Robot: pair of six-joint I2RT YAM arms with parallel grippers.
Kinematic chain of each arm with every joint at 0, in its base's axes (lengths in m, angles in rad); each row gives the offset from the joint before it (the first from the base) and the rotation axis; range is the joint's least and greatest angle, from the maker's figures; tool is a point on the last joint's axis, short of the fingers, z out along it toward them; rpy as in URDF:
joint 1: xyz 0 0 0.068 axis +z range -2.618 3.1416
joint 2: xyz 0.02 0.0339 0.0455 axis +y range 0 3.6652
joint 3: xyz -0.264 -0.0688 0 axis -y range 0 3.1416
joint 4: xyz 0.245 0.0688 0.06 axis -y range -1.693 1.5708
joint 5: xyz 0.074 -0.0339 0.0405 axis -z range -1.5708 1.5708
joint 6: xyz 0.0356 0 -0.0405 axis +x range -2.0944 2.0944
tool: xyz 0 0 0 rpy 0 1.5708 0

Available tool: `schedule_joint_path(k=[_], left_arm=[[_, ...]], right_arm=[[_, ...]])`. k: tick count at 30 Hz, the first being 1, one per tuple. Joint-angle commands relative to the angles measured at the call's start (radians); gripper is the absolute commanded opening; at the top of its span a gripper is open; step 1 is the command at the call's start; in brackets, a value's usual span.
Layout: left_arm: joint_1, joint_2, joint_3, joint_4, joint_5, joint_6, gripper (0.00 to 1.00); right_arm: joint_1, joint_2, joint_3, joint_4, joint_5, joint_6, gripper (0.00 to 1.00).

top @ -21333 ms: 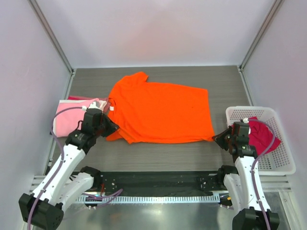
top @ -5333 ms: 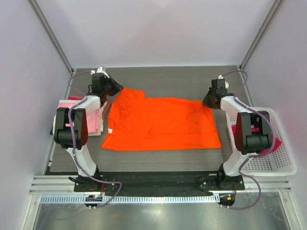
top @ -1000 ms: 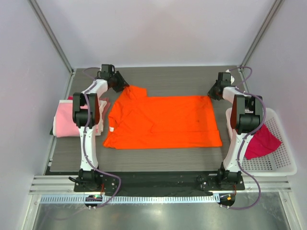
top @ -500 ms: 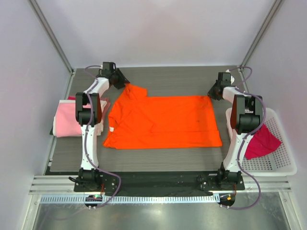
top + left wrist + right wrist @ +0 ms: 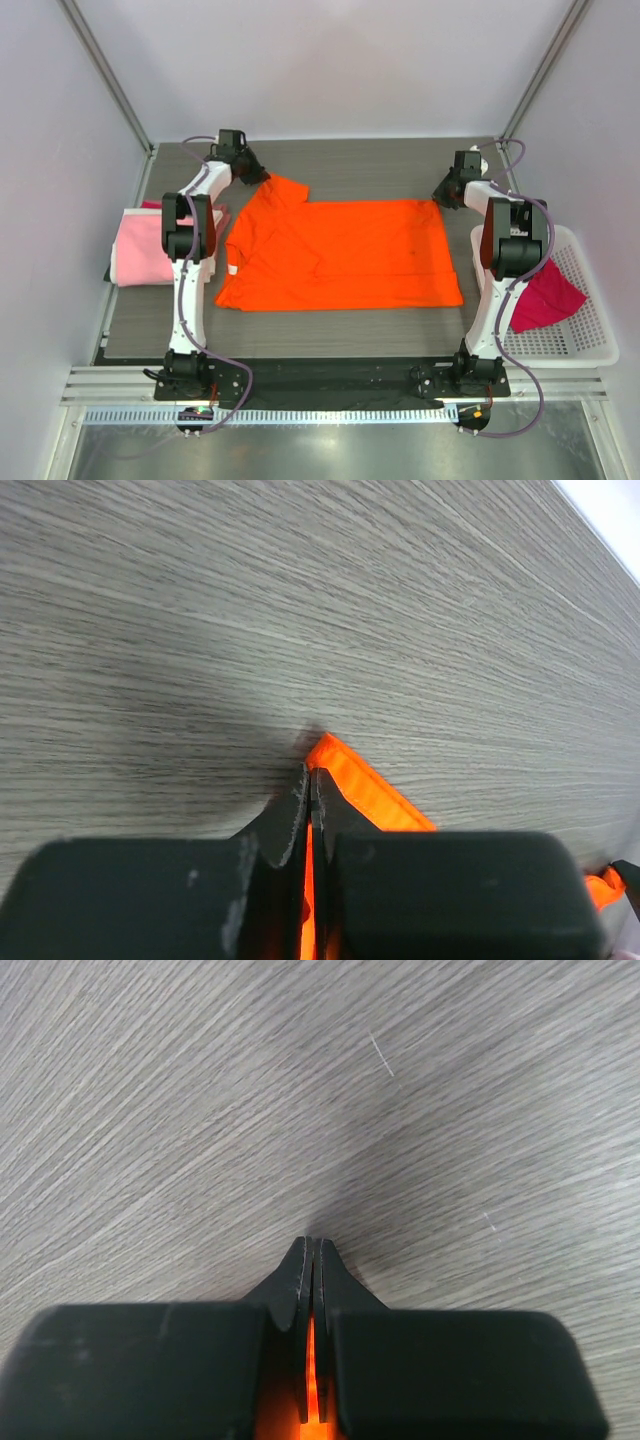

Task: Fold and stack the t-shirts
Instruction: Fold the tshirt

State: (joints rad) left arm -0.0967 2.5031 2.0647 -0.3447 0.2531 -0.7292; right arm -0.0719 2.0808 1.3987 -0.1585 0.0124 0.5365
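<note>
Left wrist view: left pincer point(image 5: 308, 780) is closed on the far sleeve tip of the orange t-shirt point(image 5: 340, 250); right pincer point(image 5: 311, 1250) grips its far hem corner. Shirt lies from both toward the near edge of the bench point(image 5: 380, 165), long axis left-right

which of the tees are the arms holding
The orange tee, spread flat mid-table, with jaws shut on both far corners. The light pink one lies folded at the left edge and the magenta one sits in the basket, both untouched.
</note>
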Motion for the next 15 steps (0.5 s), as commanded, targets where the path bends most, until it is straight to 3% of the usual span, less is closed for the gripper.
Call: schedule_joint_path(k=[1,15], left_arm=[[-0.005,0.017,0.023,0.019,0.041,-0.001,0.0],[-0.003,-0.177,-0.118,0.17,0.054,0.034,0.0]], right_arm=[[0.006,-0.004,0.058,-0.015,-0.041,0.002,0.01],[-0.025,-0.007,0.164,-0.085,-0.16,0.033,0.01]])
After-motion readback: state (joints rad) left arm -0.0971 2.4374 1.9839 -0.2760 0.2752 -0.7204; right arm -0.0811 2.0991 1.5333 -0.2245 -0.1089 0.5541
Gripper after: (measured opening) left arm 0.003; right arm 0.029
